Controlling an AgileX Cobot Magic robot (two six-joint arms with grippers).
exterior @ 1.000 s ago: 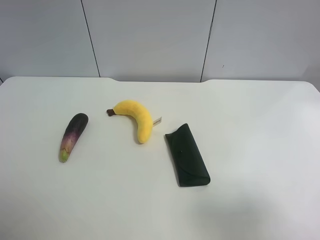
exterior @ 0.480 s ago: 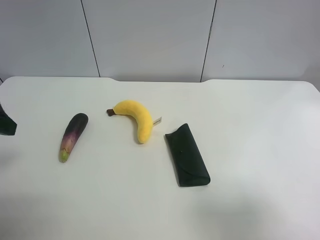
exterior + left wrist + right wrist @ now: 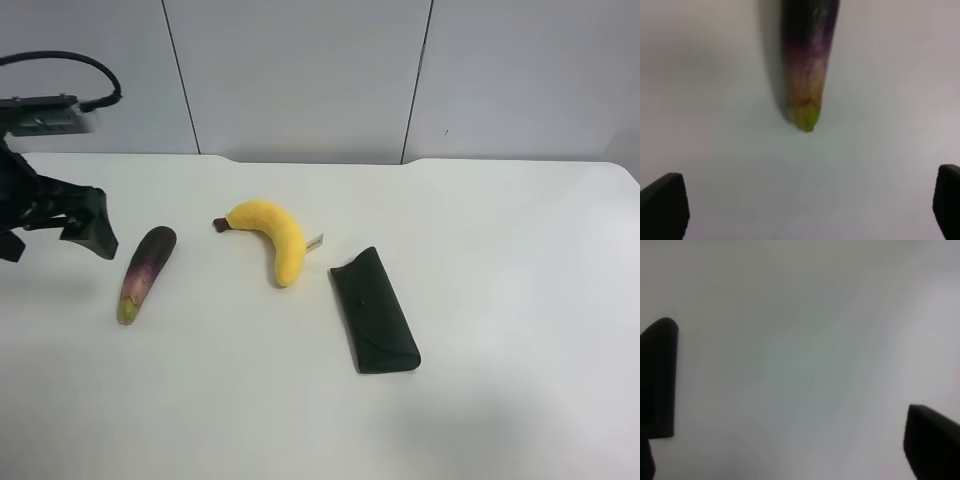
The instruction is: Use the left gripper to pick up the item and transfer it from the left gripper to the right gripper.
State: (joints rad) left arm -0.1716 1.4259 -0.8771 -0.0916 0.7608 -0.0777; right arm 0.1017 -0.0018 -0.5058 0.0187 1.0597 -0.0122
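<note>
White counter (image 3: 500,200), with the toy eggplant (image 3: 146,272) lying untouched at nine o'clock from the banana (image 3: 272,238): your left end effector (image 3: 55,235) hovers spread wide beside it, your right end effector (image 3: 795,407) is spread and empty, so pickup and handover are both yet to do.

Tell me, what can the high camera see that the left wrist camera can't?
Only the high view: the banana, the case, the whole eggplant, and the left arm's camera box and cable.
Only the left wrist view: a close look at the eggplant's green tip, pointing toward the wide gap in the open left hand.
Both: the eggplant lying on the white table, with the left hand near it and not touching it.
</note>
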